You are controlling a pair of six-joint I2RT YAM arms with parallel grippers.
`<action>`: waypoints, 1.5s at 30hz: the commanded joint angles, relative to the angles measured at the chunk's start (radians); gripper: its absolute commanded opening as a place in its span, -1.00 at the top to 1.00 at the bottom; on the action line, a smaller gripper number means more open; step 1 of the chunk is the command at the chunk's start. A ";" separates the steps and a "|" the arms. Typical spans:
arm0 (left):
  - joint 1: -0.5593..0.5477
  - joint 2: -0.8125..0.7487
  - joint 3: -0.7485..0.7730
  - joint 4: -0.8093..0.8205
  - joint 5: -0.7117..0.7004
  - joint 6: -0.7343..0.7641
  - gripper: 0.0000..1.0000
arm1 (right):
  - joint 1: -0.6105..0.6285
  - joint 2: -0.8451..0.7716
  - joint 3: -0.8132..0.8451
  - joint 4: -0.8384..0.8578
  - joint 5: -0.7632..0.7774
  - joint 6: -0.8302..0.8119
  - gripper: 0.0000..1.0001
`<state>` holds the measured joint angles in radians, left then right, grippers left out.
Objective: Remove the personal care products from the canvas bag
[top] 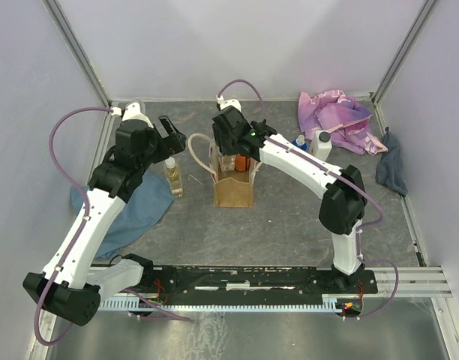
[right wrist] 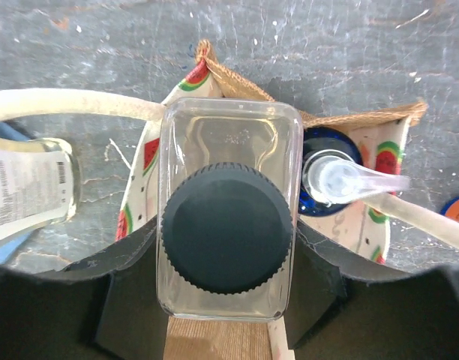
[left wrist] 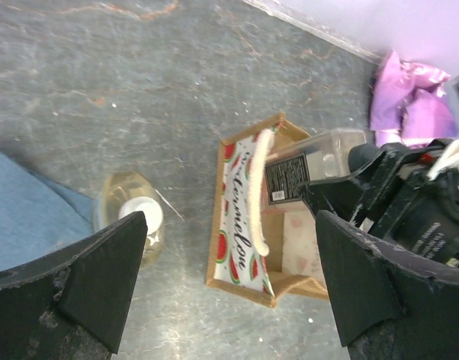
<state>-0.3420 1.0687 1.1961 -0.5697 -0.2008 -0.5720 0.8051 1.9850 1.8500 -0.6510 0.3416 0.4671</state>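
Note:
The tan canvas bag [top: 234, 187] with cream handles stands mid-table, and its watermelon-print lining [left wrist: 243, 225] shows from above. My right gripper [top: 237, 144] hovers over the bag's mouth, shut on a clear square bottle with a dark grey cap [right wrist: 226, 229]. That bottle also shows in the left wrist view [left wrist: 308, 161]. A blue-topped pump bottle [right wrist: 331, 184] with an orange body is inside the bag. A yellowish bottle with a white cap [top: 174, 178] stands on the table left of the bag. My left gripper [left wrist: 229, 292] is open and empty above it, left of the bag.
A blue cloth [top: 139, 206] lies left of the bag under my left arm. A purple-pink cloth [top: 334, 116] lies at the back right with a white bottle [top: 319, 144] and a blue-capped one [top: 301, 140] beside it. A dark cloth [top: 392, 169] lies at the right edge.

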 commanded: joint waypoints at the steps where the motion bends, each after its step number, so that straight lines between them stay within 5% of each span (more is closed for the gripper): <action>1: -0.016 0.003 0.029 0.005 0.114 -0.089 -0.99 | 0.008 -0.177 0.032 0.132 0.039 -0.019 0.26; 9: -0.157 0.036 -0.017 0.018 0.068 -0.135 -0.99 | 0.010 -0.309 0.007 0.136 0.091 -0.042 0.26; 26: -0.262 0.191 -0.157 0.112 0.030 -0.181 -0.99 | -0.005 -0.523 -0.011 0.111 0.289 -0.171 0.23; 42: -0.273 0.297 -0.153 0.156 0.018 -0.148 -0.98 | -0.249 -0.478 -0.070 0.170 0.199 -0.158 0.23; 45: -0.273 0.308 -0.156 0.158 0.025 -0.137 -0.81 | -0.279 -0.450 -0.102 0.197 0.167 -0.156 0.24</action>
<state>-0.6094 1.3643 1.0336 -0.4587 -0.1562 -0.7101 0.5587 1.5238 1.7542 -0.6418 0.5411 0.2985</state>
